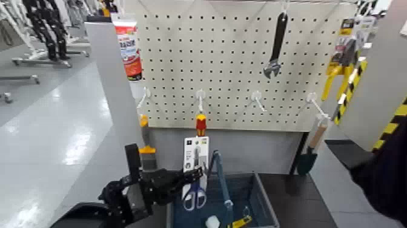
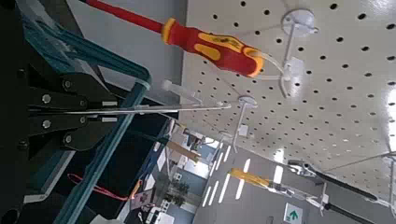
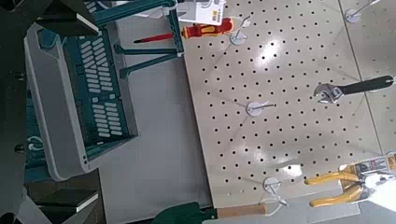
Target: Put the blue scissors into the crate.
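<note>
The blue scissors [image 1: 194, 196] hang on a tall white card [image 1: 196, 151], held upright with the blue loop handles at the bottom. My left gripper [image 1: 189, 176] is shut on the card's middle from the left. The card's lower end is at the left part of the grey-blue crate [image 1: 264, 205], beside its blue arched handle [image 1: 220, 176]. In the left wrist view the card shows edge-on as a thin line [image 2: 140, 110] between my dark fingers [image 2: 58, 105]. My right arm [image 1: 387, 173] stays at the right edge; its gripper is hidden.
A red-and-yellow screwdriver [image 1: 200, 124] hangs on the pegboard [image 1: 230, 67] just above the card. A wrench [image 1: 275, 45] and a trowel [image 1: 310, 151] hang further right. A white thing [image 1: 212, 222] and a yellow thing [image 1: 243, 221] lie in the crate. The crate also shows in the right wrist view [image 3: 79, 93].
</note>
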Motion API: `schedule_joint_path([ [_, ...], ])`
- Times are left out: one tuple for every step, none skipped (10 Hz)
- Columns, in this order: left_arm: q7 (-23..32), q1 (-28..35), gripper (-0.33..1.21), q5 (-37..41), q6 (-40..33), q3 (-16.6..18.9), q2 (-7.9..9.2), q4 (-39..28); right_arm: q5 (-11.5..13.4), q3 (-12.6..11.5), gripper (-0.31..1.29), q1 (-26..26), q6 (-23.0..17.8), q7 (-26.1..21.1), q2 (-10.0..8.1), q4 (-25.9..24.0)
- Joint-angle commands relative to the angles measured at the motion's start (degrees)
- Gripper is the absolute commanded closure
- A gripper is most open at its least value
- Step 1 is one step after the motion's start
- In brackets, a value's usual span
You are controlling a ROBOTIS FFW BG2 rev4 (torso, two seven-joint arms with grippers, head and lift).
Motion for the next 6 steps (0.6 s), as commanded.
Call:
schedule_joint_path([
  [-0.43,-0.71,1.19,0.59,-1.69,-1.22,-0.54,4.96,-0.06,0.02,0.08,0.00,0.00,0.08,0.09,0.09],
  [-0.52,-0.97,1.19,0.42,-1.87,-1.75,-0.63,5.75,-0.06,-0.06,0.08,0.00,0.00,0.26,0.09,0.09],
  [-0.52,-1.06,1.18,-0.02,-1.69,-1.93,-0.54,6.28,0.03,-0.06,0.08,0.00,0.00,0.26,0.18,0.09],
  [-0.61,-1.06,0.89,-1.52,0.15,-1.66,-0.54,6.45,-0.06,-0.15,0.08,0.00,0.00,0.35,0.18,0.09],
  [-0.69,-0.97,0.33,-1.87,0.77,-1.84,-0.45,6.28,-0.06,-0.24,0.08,0.00,0.00,0.52,0.18,0.09],
  [-0.69,-0.97,-0.02,-2.13,0.68,-1.40,-0.45,5.84,0.03,-0.33,0.08,0.00,0.00,0.52,0.18,0.09],
])
